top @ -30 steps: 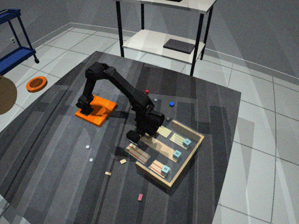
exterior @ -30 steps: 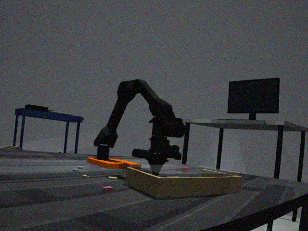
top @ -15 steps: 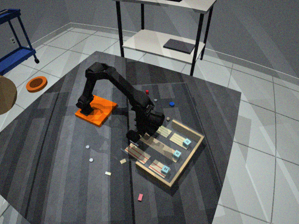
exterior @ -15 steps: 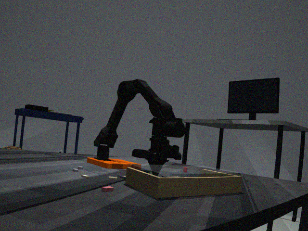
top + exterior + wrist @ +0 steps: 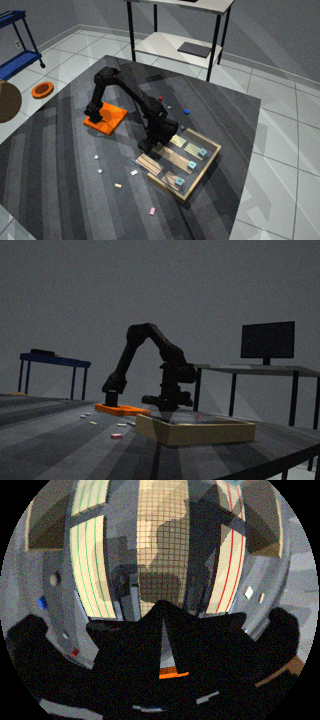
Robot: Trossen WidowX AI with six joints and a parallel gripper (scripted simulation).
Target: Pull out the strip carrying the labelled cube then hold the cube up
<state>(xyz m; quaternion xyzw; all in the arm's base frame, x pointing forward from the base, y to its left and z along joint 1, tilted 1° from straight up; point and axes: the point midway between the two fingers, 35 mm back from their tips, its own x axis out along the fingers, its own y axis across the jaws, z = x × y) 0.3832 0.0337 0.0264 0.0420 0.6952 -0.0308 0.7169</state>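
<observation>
A checked strip (image 5: 178, 158) (image 5: 162, 520) runs unbroken down the middle and bears a blue cube (image 5: 191, 165) marked H at its far end. The green-lined strip is split by a gap into a near piece (image 5: 178, 141) (image 5: 92, 565) and a far piece (image 5: 192, 149) (image 5: 91, 496), with another H cube (image 5: 202, 152) on the far one. The red-lined strip is split too, near piece (image 5: 149, 164) (image 5: 231, 570) and far piece (image 5: 168, 178), with a third H cube (image 5: 179, 181). My gripper (image 5: 167, 420) (image 5: 161, 603) is shut and empty, pointing down at the checked strip's near end; contact is unclear.
A low wooden wall (image 5: 166, 188) (image 5: 211, 434) bounds the strips on three sides, open toward the arm. Outside lie a pink block (image 5: 152, 211) (image 5: 116, 436), a white tile (image 5: 134, 172), a yellow tile (image 5: 118, 185), a blue piece (image 5: 186, 111) and a red piece (image 5: 160, 98) (image 5: 197, 416).
</observation>
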